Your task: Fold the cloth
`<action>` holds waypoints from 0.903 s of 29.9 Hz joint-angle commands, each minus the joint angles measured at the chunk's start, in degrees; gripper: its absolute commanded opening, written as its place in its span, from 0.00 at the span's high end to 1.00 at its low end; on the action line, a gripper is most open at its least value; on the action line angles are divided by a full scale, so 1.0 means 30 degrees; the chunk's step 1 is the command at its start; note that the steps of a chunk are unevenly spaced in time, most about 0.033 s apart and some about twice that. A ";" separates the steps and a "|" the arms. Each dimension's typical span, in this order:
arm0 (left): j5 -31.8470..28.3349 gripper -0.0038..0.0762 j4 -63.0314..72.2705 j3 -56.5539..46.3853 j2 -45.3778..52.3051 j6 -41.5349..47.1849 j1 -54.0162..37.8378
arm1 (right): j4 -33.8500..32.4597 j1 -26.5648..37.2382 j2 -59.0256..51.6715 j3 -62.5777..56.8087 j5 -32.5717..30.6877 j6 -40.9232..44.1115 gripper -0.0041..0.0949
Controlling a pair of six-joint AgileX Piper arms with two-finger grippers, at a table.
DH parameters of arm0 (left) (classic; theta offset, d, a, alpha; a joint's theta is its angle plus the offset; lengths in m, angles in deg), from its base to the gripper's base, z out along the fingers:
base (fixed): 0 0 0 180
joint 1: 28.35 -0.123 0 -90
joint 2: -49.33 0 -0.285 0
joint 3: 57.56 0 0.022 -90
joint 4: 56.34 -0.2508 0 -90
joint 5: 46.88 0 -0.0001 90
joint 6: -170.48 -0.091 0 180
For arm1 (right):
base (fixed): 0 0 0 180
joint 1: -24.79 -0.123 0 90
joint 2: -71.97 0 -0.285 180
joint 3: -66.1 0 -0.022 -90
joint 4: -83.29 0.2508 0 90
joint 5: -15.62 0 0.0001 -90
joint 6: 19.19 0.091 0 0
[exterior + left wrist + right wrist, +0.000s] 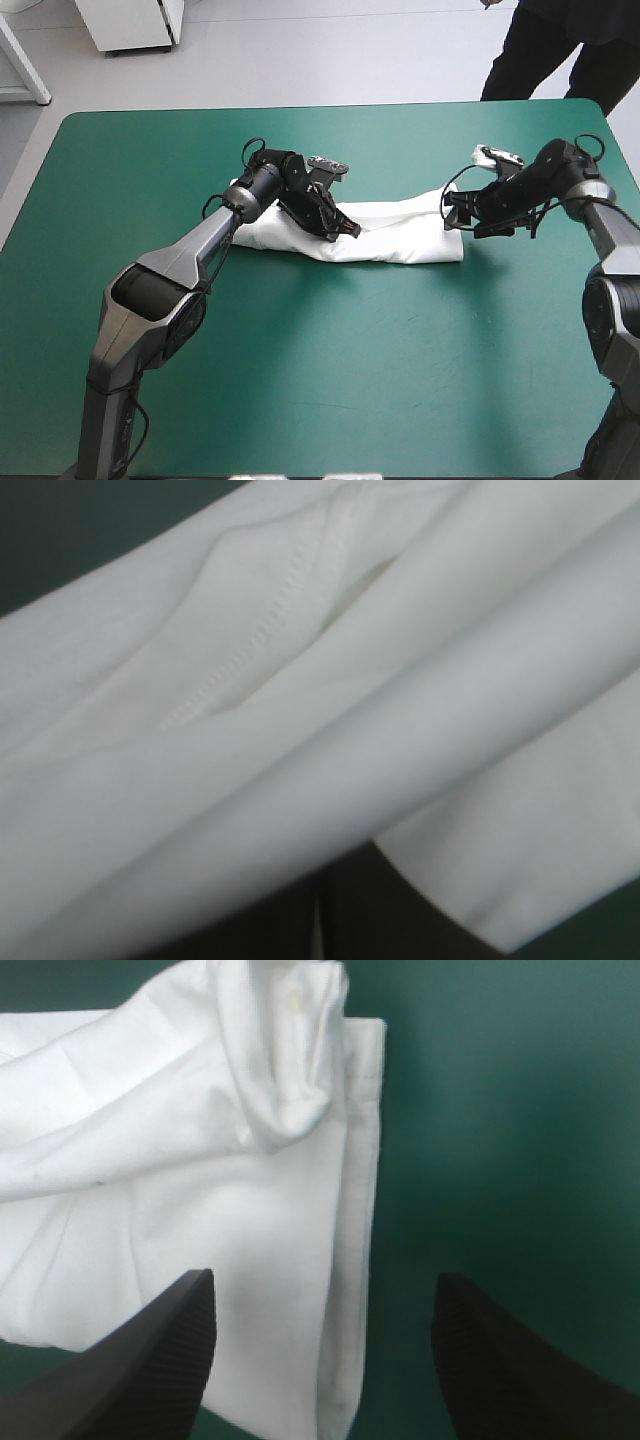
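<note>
The white T-shirt (400,235) lies as a long folded band across the middle of the table. My left gripper (345,230) rests on the band just left of its centre. In the left wrist view white cloth (300,680) with a stitched seam fills nearly everything. That view's black fingers (340,910) show only as a dark arch with a thin strip of cloth between them. My right gripper (447,212) is at the band's right end. Its black fingers (150,1360) stand apart, and the shirt's hemmed end (350,1210) lies between and ahead of them, untouched.
The teal-green cover (330,380) runs wide from the shirt to the table's front edge and to both sides. The right arm reaches in close to the table's far right corner (590,110).
</note>
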 commanded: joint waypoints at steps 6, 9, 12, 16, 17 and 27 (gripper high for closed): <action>0.0359 0.96 0.0495 0.0279 0.0780 0.0146 0.0110 | 0.0646 -0.1081 -0.0969 -0.1070 0.3028 -0.0457 0.38; 0.0352 0.96 0.0495 0.0279 0.0780 0.0146 0.0110 | 0.1026 -0.1169 -0.0636 -0.1206 0.3035 -0.0509 0.39; 0.0352 0.96 0.0495 0.0279 0.0780 0.0146 0.0110 | 0.2048 -0.1377 0.0059 -0.1206 0.2592 -0.1259 0.43; 0.0352 0.96 0.0495 0.0279 0.0780 0.0146 0.0110 | 0.2342 -0.2292 0.0666 -0.1206 0.2379 -0.1562 0.57; 0.0367 0.96 0.0495 0.0279 0.0780 0.0146 0.0110 | 0.2342 -0.2493 0.0656 -0.1206 0.2379 -0.1461 0.64; 0.0445 0.96 0.0495 0.0279 0.0780 0.0074 0.0110 | 0.1895 -0.2844 -0.0243 -0.0271 0.2055 -0.0721 0.96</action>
